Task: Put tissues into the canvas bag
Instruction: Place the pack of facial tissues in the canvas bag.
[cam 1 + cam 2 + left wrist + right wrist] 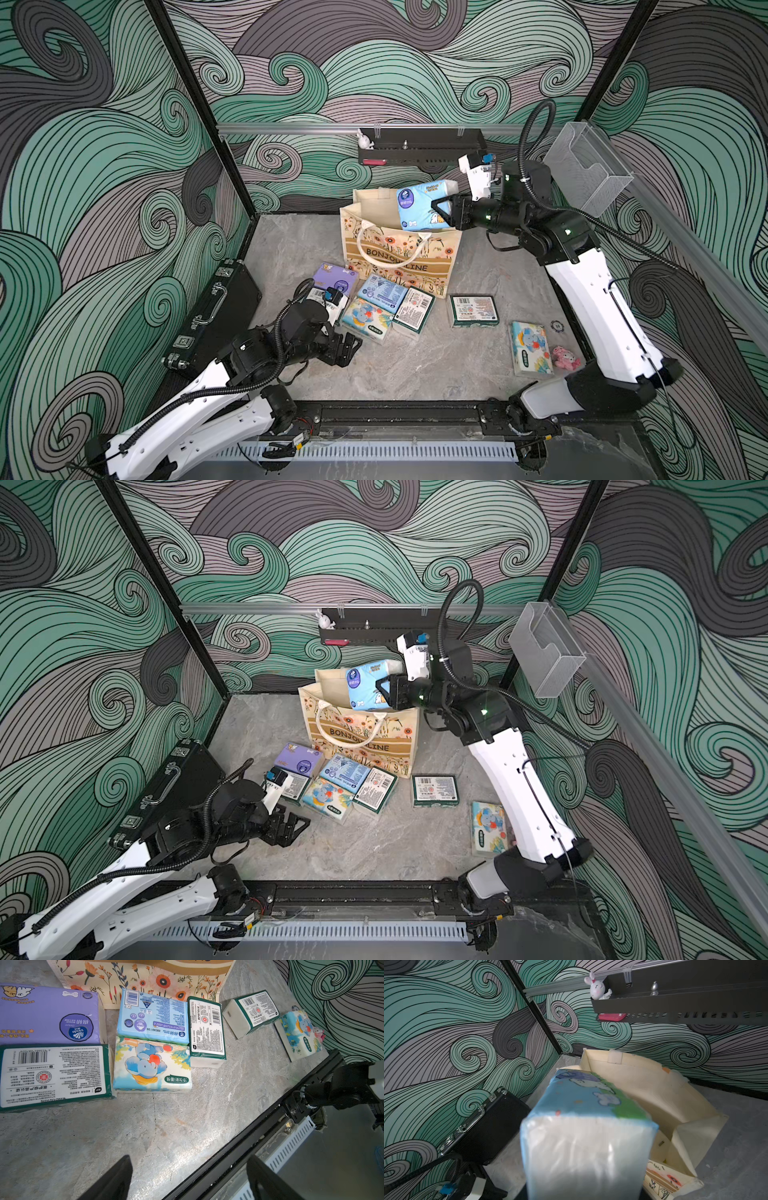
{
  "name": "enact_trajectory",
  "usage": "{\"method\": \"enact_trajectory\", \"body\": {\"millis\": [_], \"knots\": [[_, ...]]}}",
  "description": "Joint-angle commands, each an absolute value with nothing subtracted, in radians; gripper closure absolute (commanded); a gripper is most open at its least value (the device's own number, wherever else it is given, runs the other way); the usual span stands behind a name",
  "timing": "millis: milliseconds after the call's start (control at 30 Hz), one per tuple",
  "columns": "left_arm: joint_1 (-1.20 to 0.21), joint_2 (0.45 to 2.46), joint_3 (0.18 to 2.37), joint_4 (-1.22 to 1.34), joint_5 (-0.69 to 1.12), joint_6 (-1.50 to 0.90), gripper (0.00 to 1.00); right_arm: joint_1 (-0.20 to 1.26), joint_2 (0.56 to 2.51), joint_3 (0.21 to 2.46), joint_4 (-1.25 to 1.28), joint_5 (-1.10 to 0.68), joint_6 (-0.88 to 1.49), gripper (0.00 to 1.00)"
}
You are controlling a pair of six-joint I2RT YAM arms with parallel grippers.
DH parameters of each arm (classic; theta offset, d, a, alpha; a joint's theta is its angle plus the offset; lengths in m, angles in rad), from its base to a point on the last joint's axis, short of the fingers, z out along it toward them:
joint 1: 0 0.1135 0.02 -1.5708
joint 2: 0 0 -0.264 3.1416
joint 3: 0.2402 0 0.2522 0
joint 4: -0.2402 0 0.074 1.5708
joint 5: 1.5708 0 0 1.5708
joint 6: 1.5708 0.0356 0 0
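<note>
The canvas bag point(399, 259) point(361, 737) stands open at the back of the grey floor, and its cream inside point(654, 1093) shows in the right wrist view. My right gripper point(441, 212) point(384, 692) is shut on a light blue tissue pack point(419, 203) point(370, 685) point(587, 1126), held tilted over the bag's mouth. Several tissue packs lie in front of the bag: purple point(336, 279) point(47, 1016), light blue point(382, 293), elephant print point(368, 319) point(151, 1064), green-white point(414, 311). My left gripper point(351, 347) point(300, 825) point(189, 1160) hovers open and empty over bare floor beside them.
Another green-white pack point(473, 311) and an elephant pack point(531, 348) lie to the right, near a pink plush toy point(565, 358). A black hard case point(220, 307) leans at the left wall. A black shelf point(419, 145) and a clear holder point(586, 166) hang on the walls.
</note>
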State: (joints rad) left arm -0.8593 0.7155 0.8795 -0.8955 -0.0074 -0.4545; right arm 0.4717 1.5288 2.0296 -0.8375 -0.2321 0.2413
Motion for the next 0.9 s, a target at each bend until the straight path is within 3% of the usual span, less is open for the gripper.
{"method": "enact_trajectory", "body": {"millis": [0, 100, 200, 867], "knots": [[-0.854, 0.71, 0.881, -0.886, 0.003, -0.44, 0.12, 0.463, 1.625, 2.145, -0.93, -0.14, 0.214, 0.58], [-0.854, 0.716, 0.882, -0.887, 0.003, -0.439, 0.12, 0.462, 1.7, 2.216, -0.987, -0.032, 0.212, 0.57], [-0.854, 0.722, 0.884, -0.89, 0.004, -0.439, 0.12, 0.464, 1.737, 2.233, -0.992, 0.046, 0.189, 0.63], [-0.854, 0.715, 0.882, -0.888, 0.011, -0.439, 0.12, 0.528, 1.854, 2.271, -1.152, 0.313, 0.0, 0.59]]}}
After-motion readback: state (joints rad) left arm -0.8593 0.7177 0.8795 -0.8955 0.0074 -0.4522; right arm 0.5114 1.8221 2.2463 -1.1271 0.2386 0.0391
